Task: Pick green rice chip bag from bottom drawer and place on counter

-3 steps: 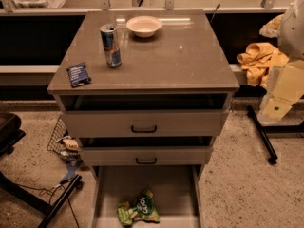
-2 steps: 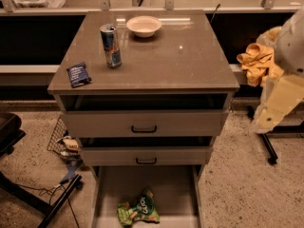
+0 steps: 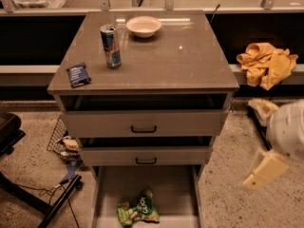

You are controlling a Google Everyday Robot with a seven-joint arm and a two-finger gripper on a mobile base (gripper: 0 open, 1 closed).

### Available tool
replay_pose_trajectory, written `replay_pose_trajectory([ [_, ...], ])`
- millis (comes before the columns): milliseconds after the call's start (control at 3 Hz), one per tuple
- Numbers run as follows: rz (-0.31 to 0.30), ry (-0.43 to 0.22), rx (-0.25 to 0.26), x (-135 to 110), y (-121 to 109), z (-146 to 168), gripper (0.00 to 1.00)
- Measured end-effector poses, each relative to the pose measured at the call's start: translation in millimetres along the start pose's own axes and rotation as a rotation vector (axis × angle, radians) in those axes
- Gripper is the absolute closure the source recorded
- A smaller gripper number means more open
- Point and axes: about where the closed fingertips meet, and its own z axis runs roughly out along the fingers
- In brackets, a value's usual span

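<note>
Since the arm has swung down along the right edge of view, the gripper [image 3: 267,163] now hangs beside the two lower drawers, over the speckled floor, where a moment ago it stood higher, next to the counter [image 3: 190,63]; the yellow cloth [image 3: 266,63] it partly covered is now in full sight; it is smeared in motion, so I cannot tell whether it is spread or closed. Nothing on the cabinet has shifted: the can [image 3: 110,45], the bowl [image 3: 143,25] and the dark blue packet [image 3: 78,74] sit as before. The green rice chip bag [image 3: 138,208] lies in the bottom drawer [image 3: 178,186], on its floor left of centre; it is crumpled, light green, with what looks like white lettering; the gripper is well apart from it.
</note>
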Motion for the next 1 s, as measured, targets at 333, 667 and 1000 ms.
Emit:
replay_pose_trajectory([
  [333, 0.024, -0.158, 0.014, 29, 28, 78, 0.0],
  [667, -0.027, -0.231, 0.105, 38, 16, 122, 0.0],
  [1000, -0.068, -0.223, 0.16, 40, 3, 127, 0.0],
])
